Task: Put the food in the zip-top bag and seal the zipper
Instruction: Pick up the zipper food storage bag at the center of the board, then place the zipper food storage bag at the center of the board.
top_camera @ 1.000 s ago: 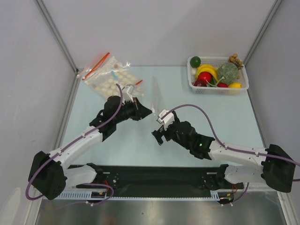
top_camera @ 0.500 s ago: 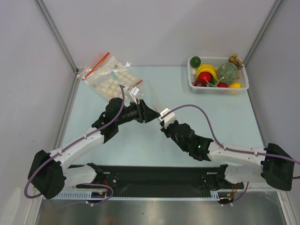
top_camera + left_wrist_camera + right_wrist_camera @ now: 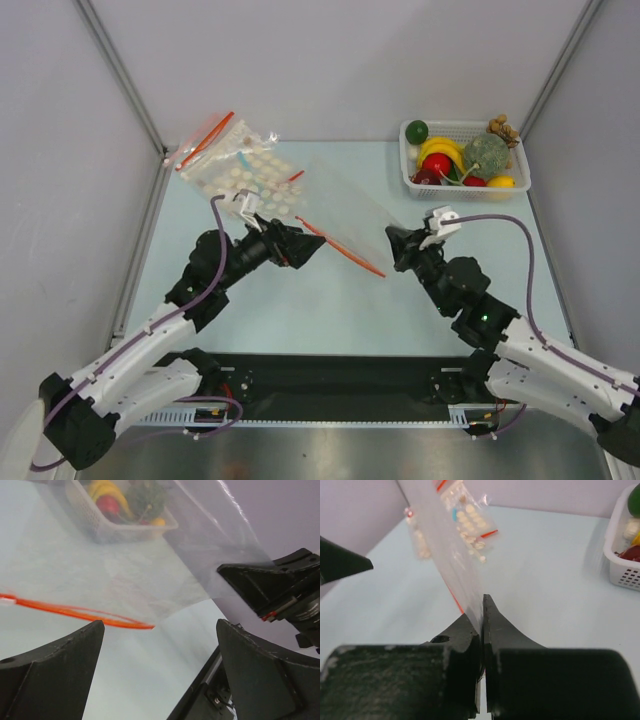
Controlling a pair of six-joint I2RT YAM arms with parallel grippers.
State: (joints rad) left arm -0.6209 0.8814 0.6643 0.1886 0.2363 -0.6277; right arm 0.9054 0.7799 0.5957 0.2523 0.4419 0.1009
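Observation:
The clear zip-top bag (image 3: 345,205) hangs above the middle of the table, its red zipper (image 3: 342,247) along the near edge. My right gripper (image 3: 396,238) is shut on the bag's right corner; in the right wrist view the film (image 3: 455,555) runs up from the closed gripper (image 3: 483,601). My left gripper (image 3: 306,246) is open just left of the zipper and holds nothing. In the left wrist view the gripper (image 3: 160,625) spans the zipper's end (image 3: 75,612). The food lies in the basket: a grey-green ball (image 3: 486,152), a red fruit (image 3: 437,164), a dark green ball (image 3: 417,130).
A white basket (image 3: 520,165) at the back right also holds yellow bananas (image 3: 440,148) and a brown grape bunch (image 3: 503,127). Clear bags of pale discs (image 3: 235,160) lie at the back left. Grey walls close in both sides and the back.
My left gripper opened, let go of the bag and rose a little. My right gripper shut on the bag and carried it right, so it now hangs spread between the arms.

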